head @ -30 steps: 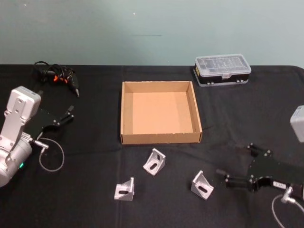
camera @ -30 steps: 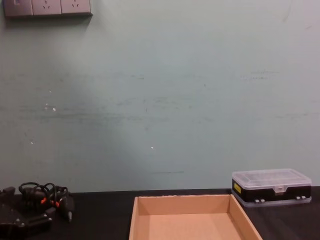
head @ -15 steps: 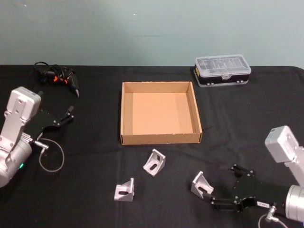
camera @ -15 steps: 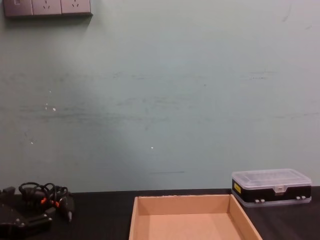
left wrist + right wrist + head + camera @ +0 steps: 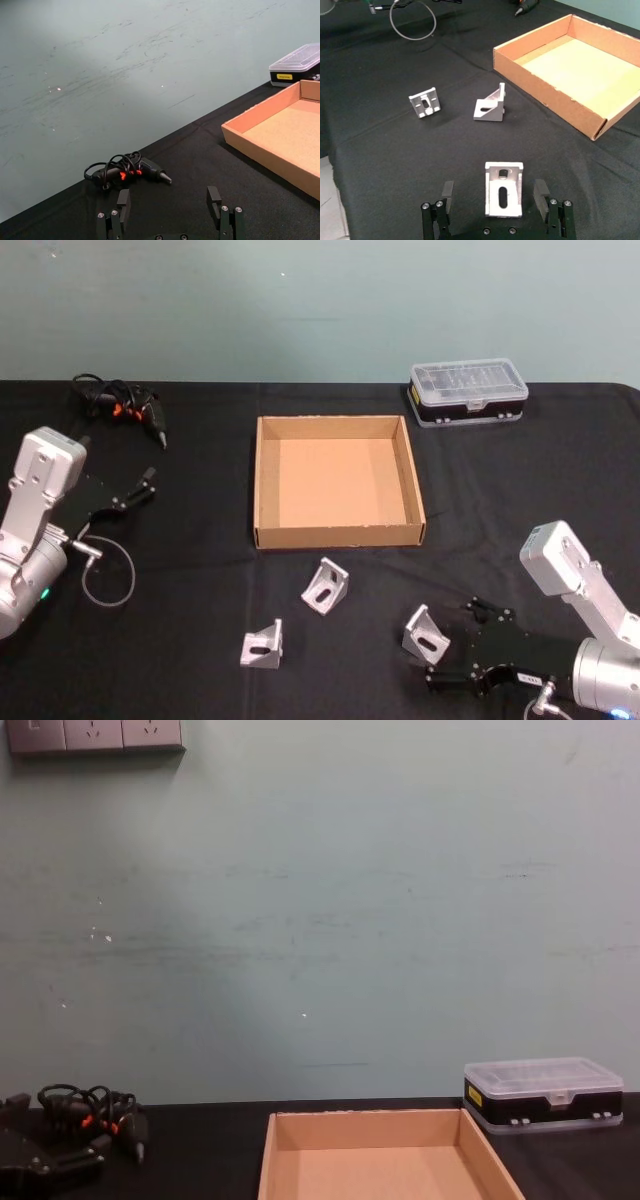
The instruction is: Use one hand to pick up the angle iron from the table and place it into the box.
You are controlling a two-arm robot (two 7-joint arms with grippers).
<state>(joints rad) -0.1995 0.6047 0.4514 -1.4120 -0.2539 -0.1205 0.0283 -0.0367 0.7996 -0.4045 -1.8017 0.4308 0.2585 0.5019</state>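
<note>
At the near right of the bench [image 5: 200, 540], the right pincer [image 5: 449, 643] is hanging low over the black surface with its jaws spread wide. The right iron [image 5: 424, 632] is sitting on the bench in the gap between them. In the right wrist view a slotted face of this iron is turning toward the camera, and the fingers [image 5: 448, 191] are standing on either side of it, each just clear of the metal and gripping nothing.

To the left of this iron, the middle iron [image 5: 326, 585] is standing a little farther from the robot, near the front wall of the box. The left iron [image 5: 262, 643] is standing nearer the robot and farther left. All three are lying apart from one another on the bench, outside the box.

The box [image 5: 335, 535] is resting at the centre of the bench, beyond the three irons, with its open top facing up. A clear-lidded case [image 5: 468, 388] is sitting at the far right, just past the box's far right corner.

At the left edge of the bench, the left pincer [image 5: 135, 490] is idling with its jaws open and nothing between them. It is pointing toward a tangle of cables [image 5: 120, 400] lying at the far left.
</note>
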